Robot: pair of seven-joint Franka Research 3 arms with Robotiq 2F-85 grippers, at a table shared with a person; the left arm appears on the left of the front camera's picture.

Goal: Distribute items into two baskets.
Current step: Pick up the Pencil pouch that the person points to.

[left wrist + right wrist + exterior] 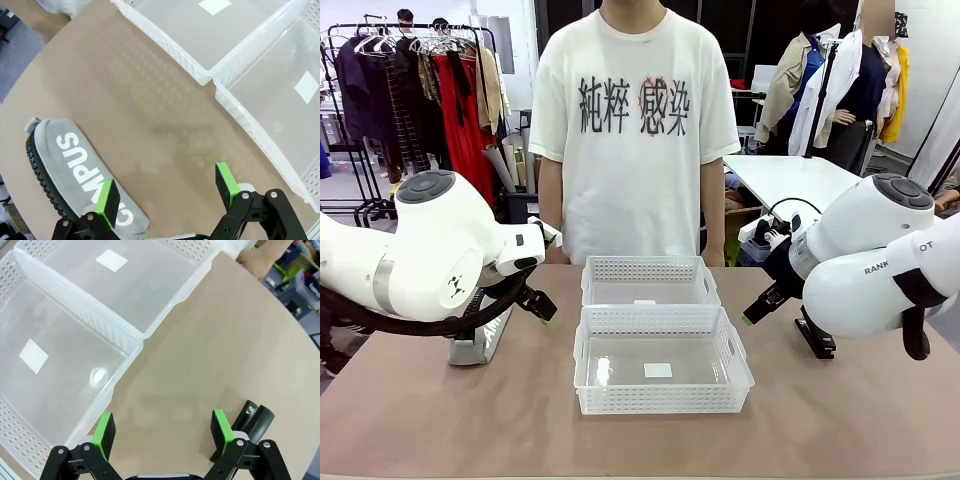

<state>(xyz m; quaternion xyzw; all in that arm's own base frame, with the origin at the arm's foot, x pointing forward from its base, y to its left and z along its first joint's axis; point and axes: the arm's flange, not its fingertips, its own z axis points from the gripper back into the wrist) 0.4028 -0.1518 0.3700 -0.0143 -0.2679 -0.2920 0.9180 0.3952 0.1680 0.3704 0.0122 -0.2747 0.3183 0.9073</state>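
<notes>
The left end effector (167,187) hangs released, jaws wide, one green pad over the end of the grey pouch (65,165), which lies on the table (440,420) left of the baskets. The pouch is fabric, so it is likely soft and light and will sag from any pinch. The best hold seems to be across its narrow width near the middle, clear of the black zipper edge.

The right end effector (162,430) is likewise released, holding nothing, just beside the black stapler (252,422) on the table right of the baskets. The stapler looks rigid, dense and smooth. Clamping its two flat sides at mid-body should stop it slipping or hinging open.

The near basket (660,400) and far basket (650,270) touch end to end, both bare inside.
</notes>
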